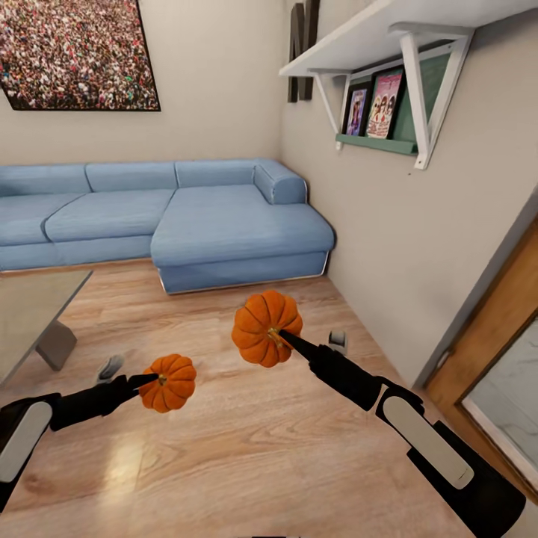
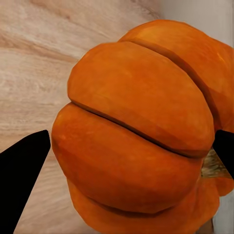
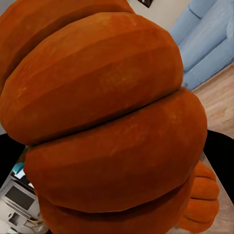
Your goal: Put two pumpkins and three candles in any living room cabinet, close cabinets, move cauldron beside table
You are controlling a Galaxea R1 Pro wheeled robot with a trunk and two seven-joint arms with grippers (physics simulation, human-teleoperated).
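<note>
Pumpkins (image 1: 267, 329) (image 1: 170, 383) held; sofa (image 1: 224, 224), prob. table (image 1: 30, 314) nearby.

I see two ribbed orange pumpkins aloft over the floor | smaller pumpkin (image 1: 169, 382) at 7 o'clock | larger pumpkin (image 1: 263, 327) near centre, higher | table (image 1: 30, 314) corner at 9 o'clock

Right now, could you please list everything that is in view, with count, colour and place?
pumpkins: 2, orange, one in the left gripper, one in the right gripper, both held above the floor
sofa: 1, light blue, against the far wall
coffee table: 1, grey top, left edge
wall picture: 1, multicoloured, above the sofa
shelf: 1, white, right wall
door: 1, brown wood, far right
floor: light wood
left gripper: black, shut on a pumpkin
right gripper: black, shut on a pumpkin
</note>
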